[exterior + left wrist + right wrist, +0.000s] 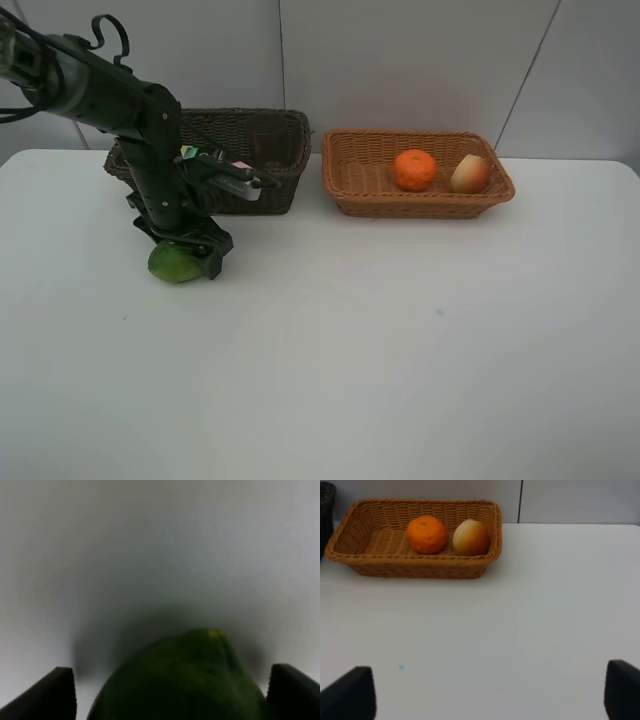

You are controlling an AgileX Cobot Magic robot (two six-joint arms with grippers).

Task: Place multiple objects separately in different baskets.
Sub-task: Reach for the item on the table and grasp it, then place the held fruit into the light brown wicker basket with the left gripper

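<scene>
Tangerine [414, 169] and apple [469, 174] in tan basket [418, 205]; left hand [186, 262] wide-open astride lime [173, 265], right hand [490, 692] wide-open, empty.

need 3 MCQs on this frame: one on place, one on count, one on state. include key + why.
1. Where is the green fruit?
A. in the tan basket
B. on the table, between the left gripper's fingers
C. in the dark basket

2. How many fruits lie in the tan basket?
A. none
B. two
C. four

3. How is the left gripper set?
A. open around the fruit
C. shut on an orange
B. out of view

Key: 1 B, it sits on the white table under the gripper. 2 B, an orange and a yellow-red fruit. 3 A, fingers stand apart on either side.
</scene>
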